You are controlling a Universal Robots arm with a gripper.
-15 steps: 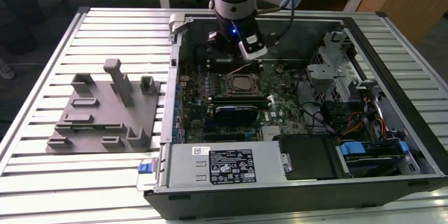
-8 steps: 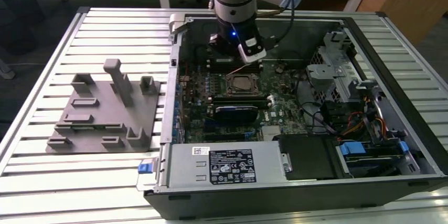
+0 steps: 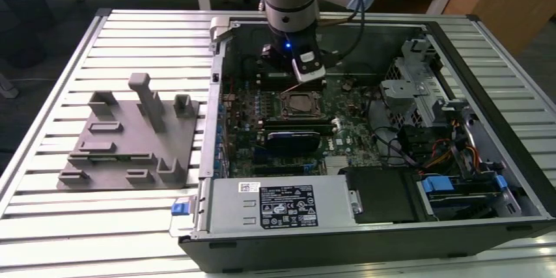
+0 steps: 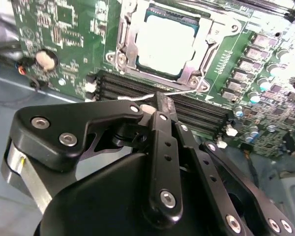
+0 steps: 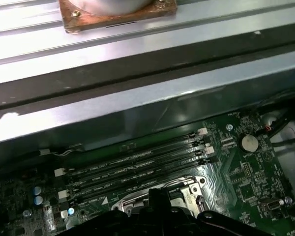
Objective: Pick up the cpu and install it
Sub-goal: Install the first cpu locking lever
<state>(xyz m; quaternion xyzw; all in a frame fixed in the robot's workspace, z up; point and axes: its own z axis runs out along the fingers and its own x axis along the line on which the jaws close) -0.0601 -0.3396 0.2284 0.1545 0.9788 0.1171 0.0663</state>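
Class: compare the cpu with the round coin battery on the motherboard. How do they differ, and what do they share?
Shape: the cpu is square; the coin battery is round.
Size: the cpu looks clearly larger than the coin battery.
Seating: the cpu lies inside a metal socket frame; the coin battery sits apart, without one.
Both are flat, pale and on the green motherboard.
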